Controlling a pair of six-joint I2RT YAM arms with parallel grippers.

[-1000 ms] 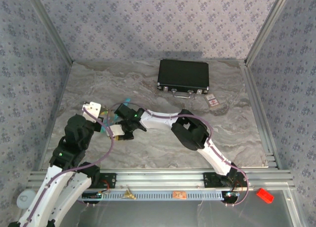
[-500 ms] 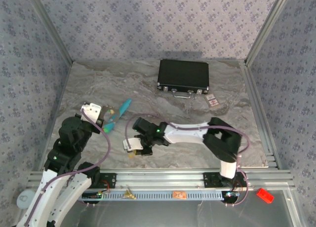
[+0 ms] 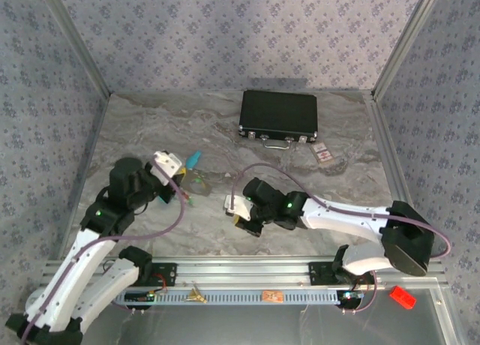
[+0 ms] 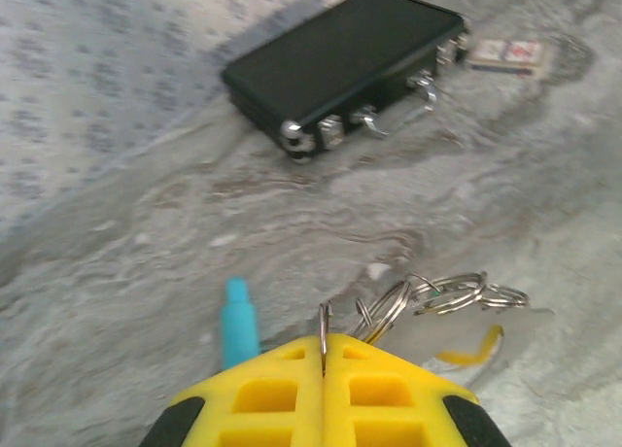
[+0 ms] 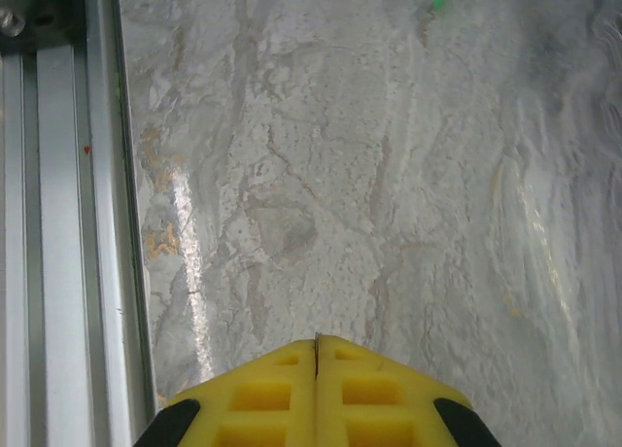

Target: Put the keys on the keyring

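Note:
My left gripper (image 4: 324, 342) is shut on the thin silver wire of the keyring (image 4: 323, 319); its chain of small rings (image 4: 449, 293) trails to the right over the marble. From above, the left gripper (image 3: 178, 181) holds the keyring (image 3: 198, 185) at mid-left. My right gripper (image 3: 238, 211) hangs low over the front middle of the table, away from the ring. In its wrist view the right gripper (image 5: 317, 344) is shut, with a thin metal sliver edge-on in the seam; what it is I cannot tell. Small brass keys (image 3: 197, 293) lie on the front rail.
A teal tube (image 4: 238, 321) lies just left of the held ring. A black case (image 3: 277, 115) sits at the back with a small card (image 3: 323, 154) beside it. The aluminium front rail (image 5: 58, 223) runs close to the right gripper. A red piece (image 3: 402, 296) lies front right.
The right gripper has pulled away from the left gripper, rightward and toward the front, staying shut. The left gripper has moved right and slightly nearer with the keyring.

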